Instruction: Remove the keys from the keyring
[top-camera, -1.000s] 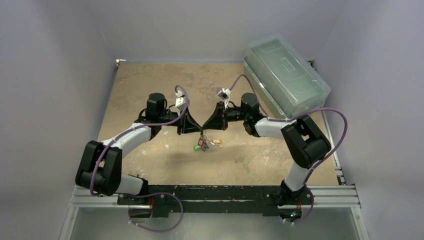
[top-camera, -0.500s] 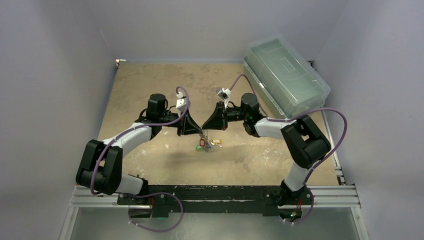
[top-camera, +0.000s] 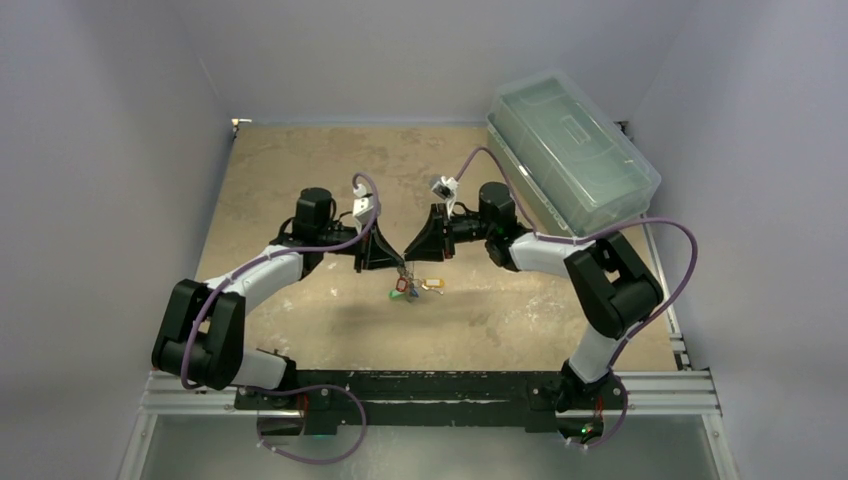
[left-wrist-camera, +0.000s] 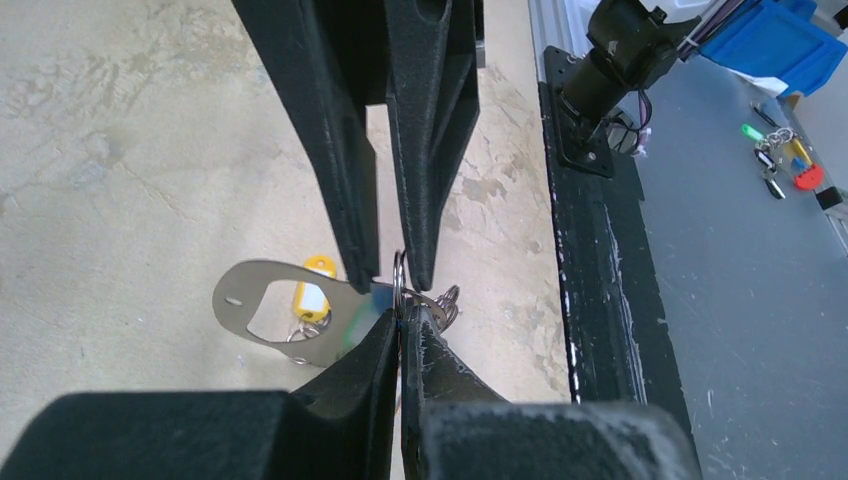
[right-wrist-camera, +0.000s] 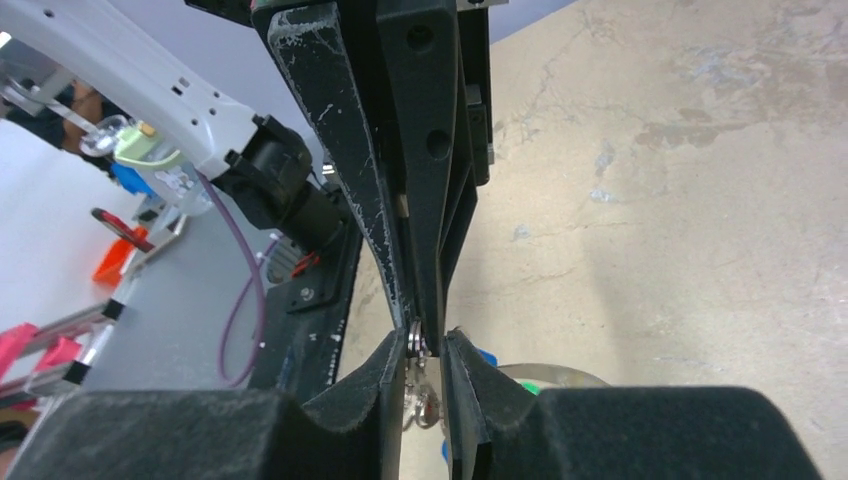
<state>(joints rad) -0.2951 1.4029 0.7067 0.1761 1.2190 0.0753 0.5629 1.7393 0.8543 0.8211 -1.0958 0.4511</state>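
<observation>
- pinches thin keyring (left-wrist-camera: 398, 282) with left tool (left-wrist-camera: 400, 325), clamped fully closed
- straddles same ring with right tool (right-wrist-camera: 425, 350), fingers (right-wrist-camera: 472, 385) slightly apart
- dangles keys (top-camera: 412, 288) over tabletop (top-camera: 300, 160)

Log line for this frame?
left gripper: shut on small ring | right gripper: straddles same ring, grip unclear | keys, keyring: hanging below
</observation>
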